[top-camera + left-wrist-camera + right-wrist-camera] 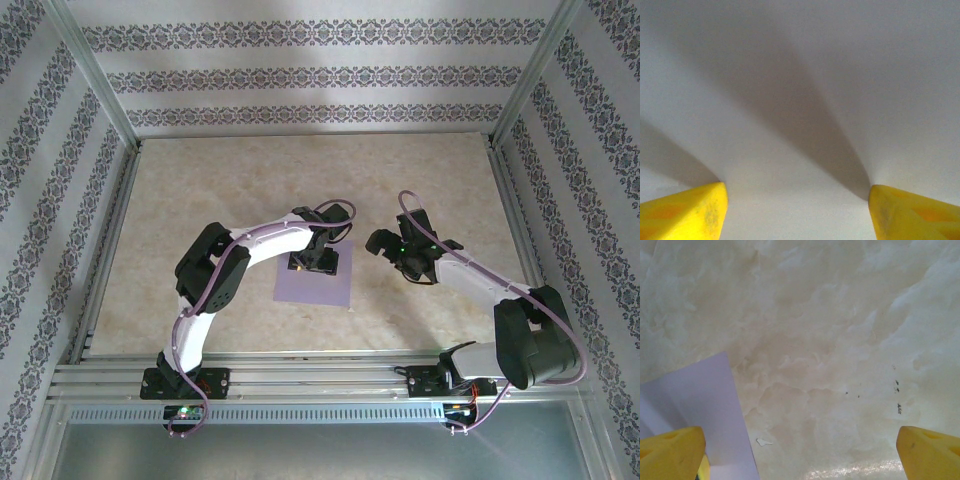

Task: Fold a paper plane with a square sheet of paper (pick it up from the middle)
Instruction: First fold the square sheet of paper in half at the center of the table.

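The square sheet of pale lavender paper [315,287] lies flat on the table, near the middle. My left gripper [320,256] hangs over its far half, pointing down. In the left wrist view the paper [800,100] spreads across the whole background, and the two yellow fingertips [695,210] stand wide apart, open, close above it with nothing between them. My right gripper [408,252] hovers to the right of the sheet, open over bare table. The right wrist view catches the sheet's edge [700,400] at lower left, beside one yellow fingertip [670,452].
The beige marbled tabletop [250,190] is bounded by aluminium rails and patterned walls. A small white fleck [762,442] lies on the table just right of the paper's edge, and a few dark specks [897,390] sit further right.
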Tool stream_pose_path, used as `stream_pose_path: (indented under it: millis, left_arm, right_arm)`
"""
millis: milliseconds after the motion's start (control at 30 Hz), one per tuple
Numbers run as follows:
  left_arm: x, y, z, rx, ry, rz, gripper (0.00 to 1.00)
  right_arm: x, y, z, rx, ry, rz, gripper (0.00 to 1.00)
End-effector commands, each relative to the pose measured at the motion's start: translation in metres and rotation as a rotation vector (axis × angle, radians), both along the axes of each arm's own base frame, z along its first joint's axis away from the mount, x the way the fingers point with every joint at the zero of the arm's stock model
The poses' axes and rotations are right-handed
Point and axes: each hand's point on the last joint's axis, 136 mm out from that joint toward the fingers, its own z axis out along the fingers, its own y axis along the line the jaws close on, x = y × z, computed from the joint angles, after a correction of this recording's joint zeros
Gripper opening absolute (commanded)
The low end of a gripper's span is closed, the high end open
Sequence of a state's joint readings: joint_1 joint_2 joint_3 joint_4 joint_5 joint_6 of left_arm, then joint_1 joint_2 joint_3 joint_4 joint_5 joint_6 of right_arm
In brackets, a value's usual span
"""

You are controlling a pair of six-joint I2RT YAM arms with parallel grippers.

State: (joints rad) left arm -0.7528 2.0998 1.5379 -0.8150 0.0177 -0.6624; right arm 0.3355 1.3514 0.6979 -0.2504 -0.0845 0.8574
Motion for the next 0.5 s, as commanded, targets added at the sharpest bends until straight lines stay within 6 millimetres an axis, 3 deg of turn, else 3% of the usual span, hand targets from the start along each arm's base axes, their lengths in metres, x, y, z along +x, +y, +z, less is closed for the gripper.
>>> stream_pose_path:
  millis: [0,467]
  left_arm:
    - [-0.014,0.011,-0.022,0.052,0.058,0.019,0.72]
    - [-0.015,0.024,-0.028,0.115,0.067,0.019,0.65]
  right_arm:
    - [0.000,-0.001,-0.002,0.007,0.007,-0.003,0.98]
    - [0.000,-0.001,-0.004,0.009,0.010,-0.014,0.98]
